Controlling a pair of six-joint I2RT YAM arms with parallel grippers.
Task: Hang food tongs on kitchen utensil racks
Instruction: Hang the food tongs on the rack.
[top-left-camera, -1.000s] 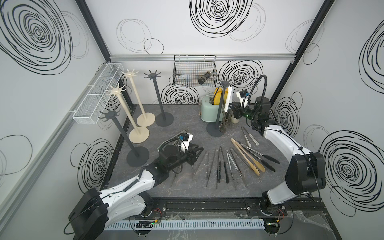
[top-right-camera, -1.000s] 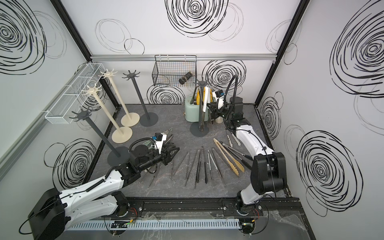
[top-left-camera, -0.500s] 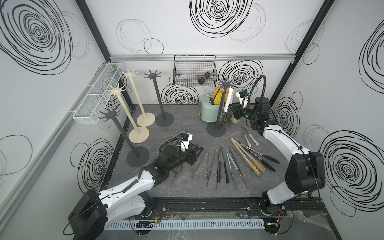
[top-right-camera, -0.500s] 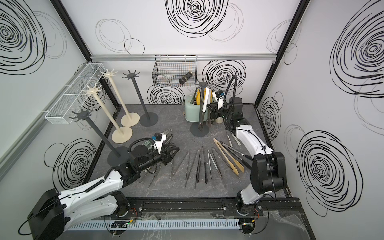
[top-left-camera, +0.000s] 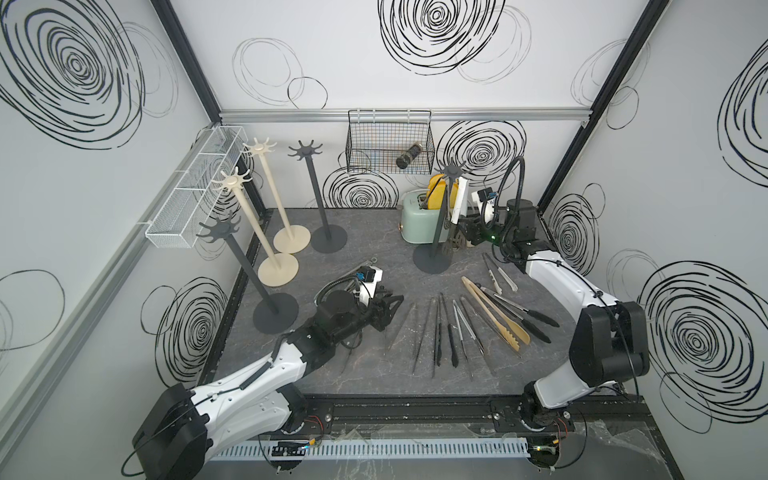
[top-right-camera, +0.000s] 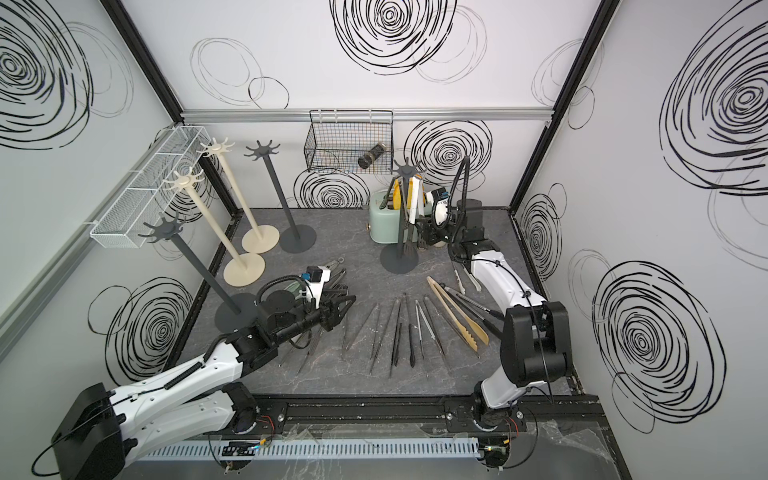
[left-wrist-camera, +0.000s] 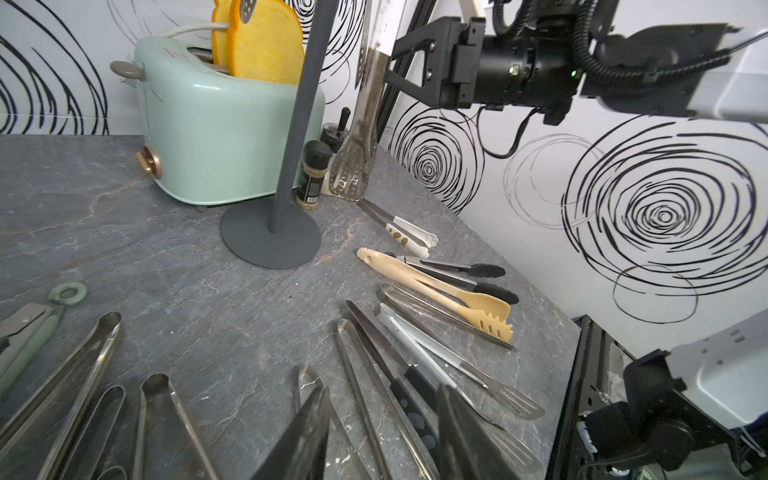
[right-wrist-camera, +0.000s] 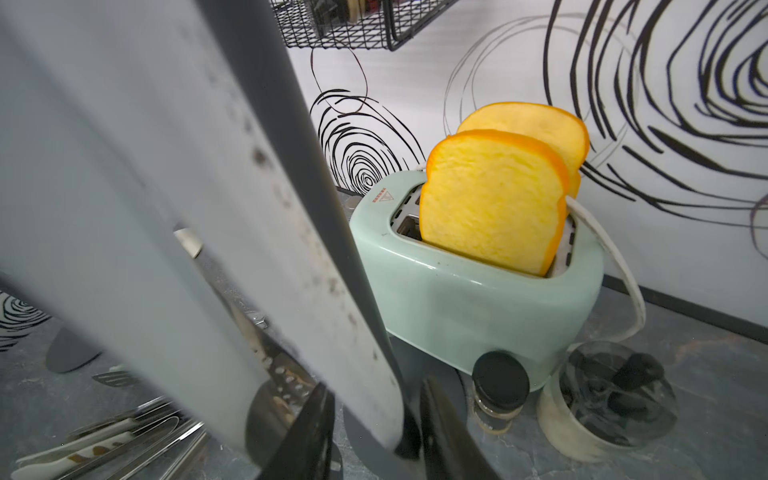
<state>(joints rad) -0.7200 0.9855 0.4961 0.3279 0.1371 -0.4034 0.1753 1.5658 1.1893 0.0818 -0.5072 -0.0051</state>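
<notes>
Right jaws went from clamped to spread in the last second; left arm crept slightly toward 9 o'clock.

Right gripper (right-wrist-camera: 376, 384): fingers apart, straddling the lower end of the white-handled tongs (top-left-camera: 458, 199). Those hang from the star top of the dark rack (top-left-camera: 441, 216) at 1 o'clock on the table. The wrist view is blurred that close, so I can't swear a pad isn't brushing the handle.

Left gripper (left-wrist-camera: 382, 390): jaws spread, pinching nothing, low over the steel tongs (top-left-camera: 437, 324) fanned out near 6 o'clock. Wooden tongs (top-left-camera: 494, 311) lie at 4 o'clock. Bare racks (top-left-camera: 245, 266) run from 9 to 11 o'clock.

Step in hand, my read: release and retreat.
- Open wider first, then back straight out toward 3 o'clock with no sideways drift. The pole is thin, and a bump could swing the tongs off the hook.
- Left waits until right is clear, then takes one pair mid-length, leaving the loop end free.
</notes>
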